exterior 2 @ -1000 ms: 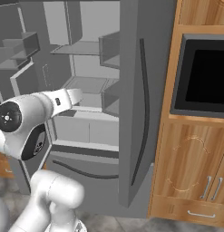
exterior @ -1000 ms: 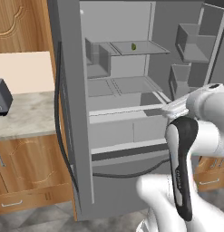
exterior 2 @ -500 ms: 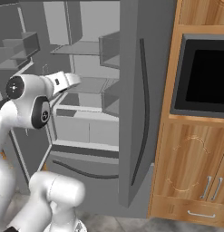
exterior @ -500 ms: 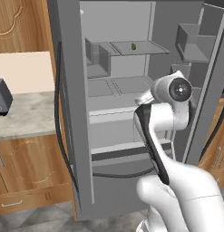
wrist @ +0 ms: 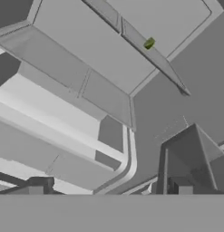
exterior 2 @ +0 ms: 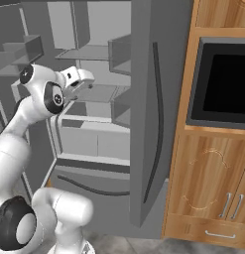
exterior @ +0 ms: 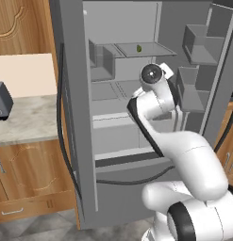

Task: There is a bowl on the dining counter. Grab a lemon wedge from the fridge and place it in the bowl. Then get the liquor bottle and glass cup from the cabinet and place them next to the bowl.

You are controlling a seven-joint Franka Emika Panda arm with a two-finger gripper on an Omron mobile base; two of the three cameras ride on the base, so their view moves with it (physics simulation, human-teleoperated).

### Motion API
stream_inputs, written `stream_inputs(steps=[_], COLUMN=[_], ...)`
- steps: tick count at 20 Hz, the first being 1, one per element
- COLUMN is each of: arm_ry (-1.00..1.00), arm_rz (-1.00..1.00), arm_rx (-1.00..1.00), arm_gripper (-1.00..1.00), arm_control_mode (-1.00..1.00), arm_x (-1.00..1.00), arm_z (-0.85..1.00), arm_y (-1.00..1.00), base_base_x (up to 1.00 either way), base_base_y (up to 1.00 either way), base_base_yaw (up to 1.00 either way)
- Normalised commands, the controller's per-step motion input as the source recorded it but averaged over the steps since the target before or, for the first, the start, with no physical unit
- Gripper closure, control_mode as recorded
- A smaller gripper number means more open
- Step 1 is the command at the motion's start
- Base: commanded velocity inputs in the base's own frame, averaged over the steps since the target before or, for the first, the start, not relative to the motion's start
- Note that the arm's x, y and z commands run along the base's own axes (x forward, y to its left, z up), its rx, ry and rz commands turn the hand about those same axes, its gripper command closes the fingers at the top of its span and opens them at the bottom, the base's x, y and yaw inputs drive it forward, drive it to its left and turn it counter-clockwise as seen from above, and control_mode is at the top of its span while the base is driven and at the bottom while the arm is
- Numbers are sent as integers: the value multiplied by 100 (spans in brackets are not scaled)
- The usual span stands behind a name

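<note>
Open fridge (exterior: 80, 117) with lemon wedge (exterior: 139, 48) on its upper shelf; end effector (exterior 2: 83, 79), below that shelf, fully open and empty.

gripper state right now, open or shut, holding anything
Gripper: jaws open, holding nothing; it points into the fridge, and the lemon wedge lies on a shelf beyond it.

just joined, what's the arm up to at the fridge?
The fridge stands open and the arm is reaching inside. The lemon wedge sits alone on the upper shelf, untouched. The hand is open and empty, at about middle-shelf height, below the wedge; in the hand view the wedge lies well ahead of the fingertips. So the pick has not been made yet, and nothing has gone to the bowl.
</note>
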Motion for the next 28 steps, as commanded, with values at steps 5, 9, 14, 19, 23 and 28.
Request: stream_inputs(steps=[5,9,14,19,23,28], arm_ry=[14,14,11,4,5,3], arm_rz=[-16,-15,-13,-13,-13,-12], arm_rx=[-18,-15,-12,-12,-12,-11], arm_gripper=[-100,-100,-100,-100,-100,-100], arm_control_mode=[-100,-100,-100,-100,-100,-100], arm_x=[53,41,26,5,11,6], arm_z=[-19,-26,-26,-19,-20,-19], arm_y=[-34,-40,-42,-54,-58,-58], base_base_x=[0,0,0,0,0,0], base_base_y=[0,0,0,0,0,0], base_base_yaw=[0,0,0,0,0,0])
